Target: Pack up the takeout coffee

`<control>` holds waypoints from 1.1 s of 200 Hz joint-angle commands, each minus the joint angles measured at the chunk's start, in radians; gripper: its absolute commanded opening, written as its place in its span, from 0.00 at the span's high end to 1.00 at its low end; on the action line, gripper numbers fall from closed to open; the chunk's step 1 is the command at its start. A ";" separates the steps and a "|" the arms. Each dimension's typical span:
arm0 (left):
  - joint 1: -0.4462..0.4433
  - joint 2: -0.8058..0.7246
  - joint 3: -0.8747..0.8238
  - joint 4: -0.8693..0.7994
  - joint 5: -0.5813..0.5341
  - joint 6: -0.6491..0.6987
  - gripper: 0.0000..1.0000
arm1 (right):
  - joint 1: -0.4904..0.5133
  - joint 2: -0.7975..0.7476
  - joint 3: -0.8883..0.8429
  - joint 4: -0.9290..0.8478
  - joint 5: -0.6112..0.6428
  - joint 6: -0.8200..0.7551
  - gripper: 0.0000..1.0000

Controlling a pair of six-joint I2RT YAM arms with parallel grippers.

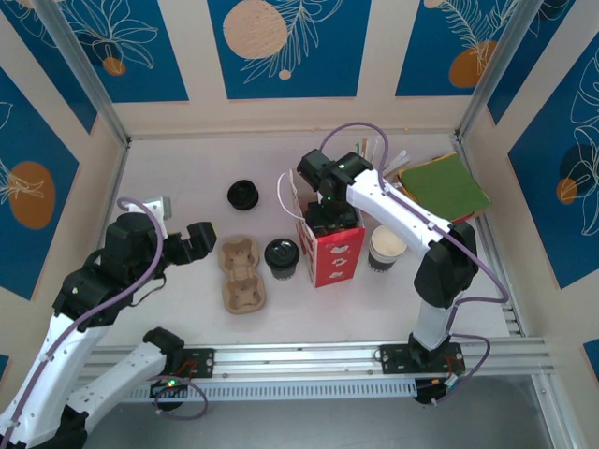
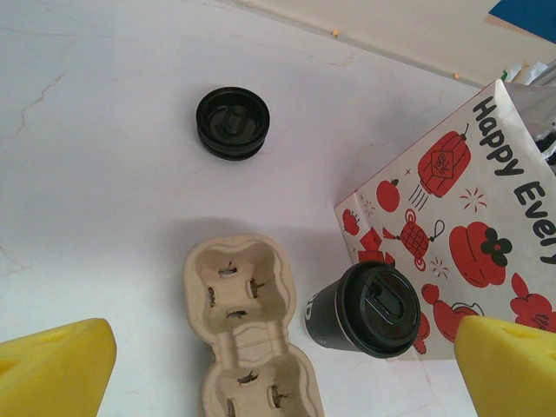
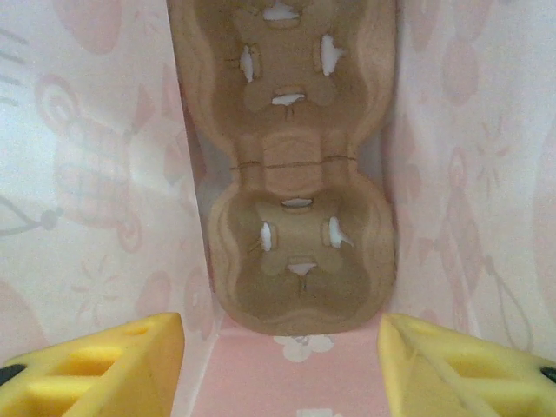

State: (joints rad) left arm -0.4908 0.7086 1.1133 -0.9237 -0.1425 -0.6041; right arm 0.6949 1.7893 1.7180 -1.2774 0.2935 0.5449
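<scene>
Takeout coffee (image 1: 282, 254) stands upright on the table (image 1: 187, 168), black lid on, just left of the red-and-white paper bag (image 1: 337, 257) and just right of a cardboard cup carrier (image 1: 241, 274). Touching the bag or not: cannot tell. In the left wrist view the coffee (image 2: 373, 308) sits right against the printed bag side (image 2: 469, 234), with the carrier (image 2: 248, 334) near it on the left, a small gap between.

Left arm (image 1: 131, 253) hangs over the left part of the table, its jaws pointing toward the carrier and coffee. Left jaws fully wide: yellow fingers (image 2: 52, 369) at both lower corners of the wrist view, nothing between them, holding nothing.

Right arm (image 1: 402, 215) reaches in from the right, wrist down in the open top of the bag. Right wrist view looks straight down inside the bag: a second cup carrier (image 3: 295, 174) lies flat on the bag floor, both cup wells empty, pale bag walls on each side. Right jaws partly open, yellow fingers (image 3: 95, 369) apart at the lower corners, nothing clamped between them. The near end of the carrier lies in the gap; contact with the pads cannot be told.

Loose black lid (image 1: 243, 195) lies on the table behind the carrier, well apart from the coffee; also seen at (image 2: 232, 122). A lidless cup (image 1: 386, 248) stands just right of the bag. A green folder (image 1: 447, 185) lies at the far right of the table.
</scene>
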 commanded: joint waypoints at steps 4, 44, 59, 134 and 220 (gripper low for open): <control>0.009 -0.006 -0.011 0.000 0.015 -0.014 0.00 | 0.008 -0.042 0.037 -0.008 0.024 0.018 0.40; 0.009 0.000 -0.016 0.014 0.040 -0.011 0.00 | 0.008 -0.054 0.061 -0.008 0.037 0.018 0.43; 0.009 0.003 -0.014 0.014 0.041 -0.010 0.00 | 0.008 -0.058 0.066 -0.011 0.042 0.019 0.43; 0.009 0.006 -0.019 0.023 0.060 -0.002 0.00 | 0.008 -0.082 0.080 -0.004 0.056 0.026 0.43; 0.009 0.031 -0.013 0.046 0.107 0.019 0.00 | 0.011 -0.100 0.121 -0.011 0.069 0.036 0.43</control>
State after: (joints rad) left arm -0.4908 0.7353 1.1019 -0.9085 -0.0677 -0.5999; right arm 0.6994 1.7355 1.7969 -1.2724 0.3424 0.5598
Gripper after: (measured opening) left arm 0.998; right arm 0.572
